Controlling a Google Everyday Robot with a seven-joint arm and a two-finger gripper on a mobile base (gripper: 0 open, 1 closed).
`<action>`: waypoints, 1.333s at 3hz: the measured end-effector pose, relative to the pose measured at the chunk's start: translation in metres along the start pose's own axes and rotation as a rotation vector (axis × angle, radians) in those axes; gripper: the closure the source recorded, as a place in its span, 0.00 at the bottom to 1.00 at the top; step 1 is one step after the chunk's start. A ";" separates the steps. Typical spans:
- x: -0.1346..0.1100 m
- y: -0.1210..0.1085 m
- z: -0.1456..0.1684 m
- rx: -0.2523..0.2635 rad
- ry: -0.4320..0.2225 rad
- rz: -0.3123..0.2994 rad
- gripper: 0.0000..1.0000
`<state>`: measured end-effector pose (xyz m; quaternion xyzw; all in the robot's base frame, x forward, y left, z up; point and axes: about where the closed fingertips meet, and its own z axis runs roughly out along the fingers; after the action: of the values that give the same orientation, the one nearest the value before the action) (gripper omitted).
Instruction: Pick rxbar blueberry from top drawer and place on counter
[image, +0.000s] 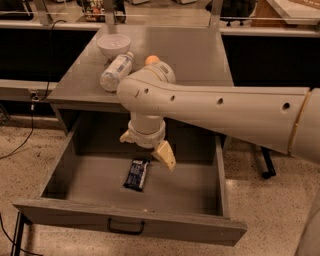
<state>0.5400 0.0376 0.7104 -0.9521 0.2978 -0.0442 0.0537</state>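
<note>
The rxbar blueberry (136, 174), a small dark wrapper with pale lettering, lies flat on the floor of the open top drawer (100, 172), near the middle. My gripper (145, 148) hangs from the wrist just above and behind the bar, inside the drawer. Its fingers are spread apart and hold nothing; one pale fingertip (166, 156) points down to the right of the bar. The grey counter (195, 55) lies behind and above the drawer. My big pale arm reaches in from the right.
On the counter's left part stand a white bowl (113, 45), a clear plastic bottle (116, 71) lying on its side, and an orange ball (152, 60) half hidden by my arm. The drawer front with its dark handle (125, 228) juts toward the camera.
</note>
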 end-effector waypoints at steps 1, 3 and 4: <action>-0.004 -0.006 0.008 0.019 -0.011 -0.175 0.00; -0.007 -0.010 0.031 -0.028 -0.016 -0.288 0.00; -0.006 -0.010 0.059 -0.045 -0.034 -0.313 0.00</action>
<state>0.5476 0.0542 0.6526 -0.9884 0.1457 -0.0290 0.0300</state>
